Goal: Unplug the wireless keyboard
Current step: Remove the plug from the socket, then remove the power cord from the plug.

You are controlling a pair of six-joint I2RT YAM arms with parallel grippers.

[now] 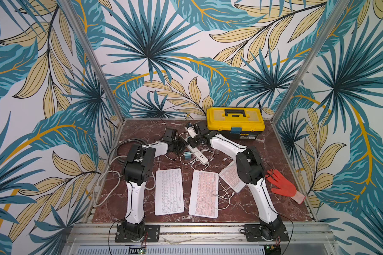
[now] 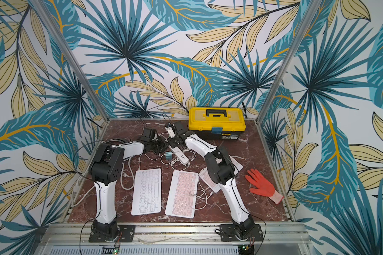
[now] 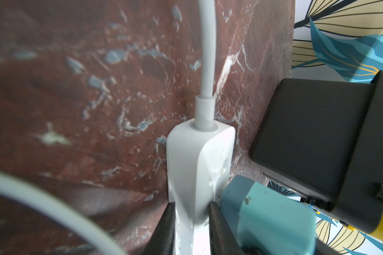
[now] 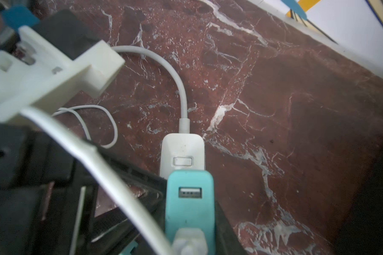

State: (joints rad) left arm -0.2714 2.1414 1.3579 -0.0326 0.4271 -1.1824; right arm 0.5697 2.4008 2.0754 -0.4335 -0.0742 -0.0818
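Note:
Three wireless keyboards lie near the front: a white one [image 1: 169, 191], a pink one [image 1: 204, 194] and a second pink one [image 1: 231, 176] partly under my right arm. Thin white cables run from them toward a white power strip [image 1: 198, 155]. My left gripper [image 3: 190, 204] is part open around the strip's far end [image 3: 199, 165], beside its thick cord [image 3: 207, 66]. My right gripper [image 4: 189, 212] is shut on a teal charger [image 4: 189, 205] plugged into that end. The charger has one empty USB port, and a white plug [image 4: 189, 242] sits in it nearer the camera.
A second teal charger [image 1: 187, 155] sits beside the strip among looped white cables. A yellow toolbox [image 1: 235, 121] stands at the back right. An orange glove [image 1: 283, 185] lies at the right edge. Thick grey cables [image 1: 120, 152] coil at the left.

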